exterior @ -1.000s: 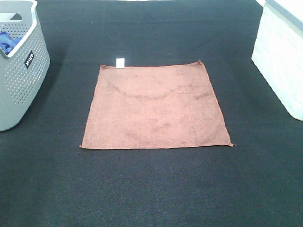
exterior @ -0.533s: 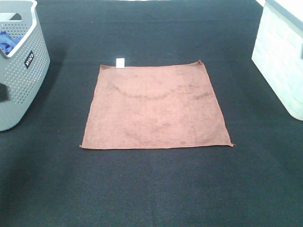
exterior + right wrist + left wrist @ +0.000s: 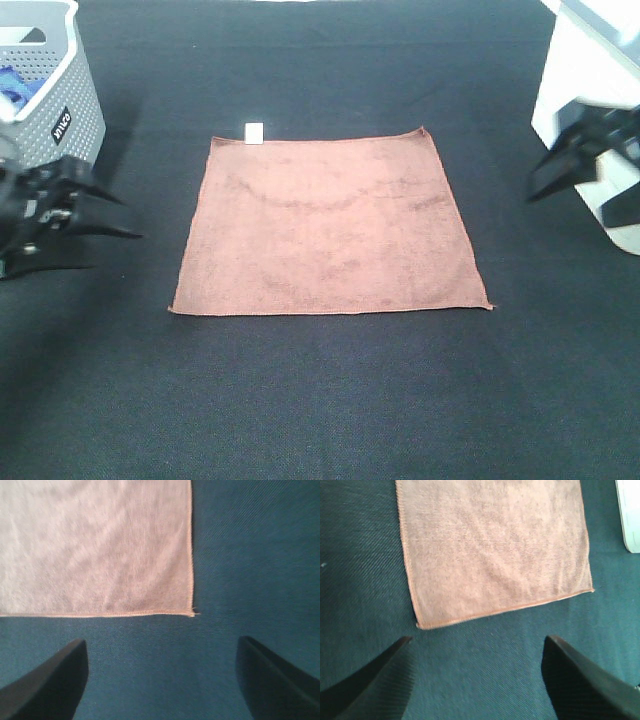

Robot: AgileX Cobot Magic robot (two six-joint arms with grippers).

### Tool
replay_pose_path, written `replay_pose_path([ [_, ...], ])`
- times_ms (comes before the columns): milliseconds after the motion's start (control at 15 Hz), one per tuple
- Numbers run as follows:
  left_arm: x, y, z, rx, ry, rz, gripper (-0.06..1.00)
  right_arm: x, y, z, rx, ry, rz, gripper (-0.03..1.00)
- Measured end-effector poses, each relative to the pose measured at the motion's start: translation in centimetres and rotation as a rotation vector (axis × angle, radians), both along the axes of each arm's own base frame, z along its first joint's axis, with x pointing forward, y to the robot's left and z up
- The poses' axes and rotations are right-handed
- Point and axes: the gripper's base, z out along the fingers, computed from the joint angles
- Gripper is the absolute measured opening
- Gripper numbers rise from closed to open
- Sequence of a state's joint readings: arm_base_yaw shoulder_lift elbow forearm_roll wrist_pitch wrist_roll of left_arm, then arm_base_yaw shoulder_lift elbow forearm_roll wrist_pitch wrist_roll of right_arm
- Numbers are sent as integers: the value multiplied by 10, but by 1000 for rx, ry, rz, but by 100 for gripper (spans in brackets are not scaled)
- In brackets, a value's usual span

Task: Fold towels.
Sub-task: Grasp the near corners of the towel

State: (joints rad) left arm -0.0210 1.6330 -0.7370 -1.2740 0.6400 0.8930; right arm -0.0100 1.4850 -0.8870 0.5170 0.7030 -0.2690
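Note:
A rust-brown square towel (image 3: 325,225) lies flat on the dark table, with a small white tag (image 3: 254,132) at its far edge. My left gripper (image 3: 128,218) hovers open to the left of it, clear of the cloth. In the left wrist view the towel (image 3: 490,545) lies beyond my open left gripper (image 3: 479,639), one corner nearest. At the right edge, my right gripper (image 3: 565,205) is open and apart from the cloth. From the right wrist, the towel (image 3: 95,545) shows a corner ahead of the open right gripper (image 3: 161,641). Both grippers hold nothing.
A grey perforated basket (image 3: 40,120) with something blue (image 3: 12,85) inside stands at the far left, behind my left arm. A white box (image 3: 590,90) sits at the far right, behind my right arm; its edge (image 3: 630,515) shows in the left wrist view.
Both arms have come into the high view from the sides, the left beside the basket, the right in front of the white box. The towel has not moved.

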Motion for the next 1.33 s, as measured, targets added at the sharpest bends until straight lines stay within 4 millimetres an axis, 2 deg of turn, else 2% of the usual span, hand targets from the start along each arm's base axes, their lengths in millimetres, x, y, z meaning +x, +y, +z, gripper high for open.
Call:
replay_pose_path([
  [133, 15, -1, -17, -8, 48, -10, 68, 18, 4, -25, 41, 66, 24, 77],
  [267, 25, -1, -43, -8, 122, -8, 68, 36, 7, -53, 76, 124, 50, 77],
  [333, 26, -2, -53, -11, 152, -3, 68, 40, 8, -63, 86, 147, 57, 77],
  [400, 26, -2, -53, -11, 152, -3, 68, 40, 8, -63, 86, 147, 57, 77],
  [467, 26, -4, -63, -13, 185, 2, 68, 45, 9, -79, 98, 180, 71, 77],
  [533, 25, -6, -66, -6, 190, -3, 68, 46, 9, -85, 101, 192, 73, 77],
  [667, 26, -22, -75, 49, 186, -23, 68, 50, 10, -106, 115, 220, 74, 77],
  [933, 33, -45, -83, 80, 169, 21, 68, 57, 13, -128, 156, 220, 64, 76],
  [1133, 48, -71, -85, 54, 145, -31, 67, 64, 16, -134, 202, 234, 69, 74],
  [1333, 52, -77, -86, 42, 144, -39, 66, 67, 21, -136, 208, 236, 86, 72],
])
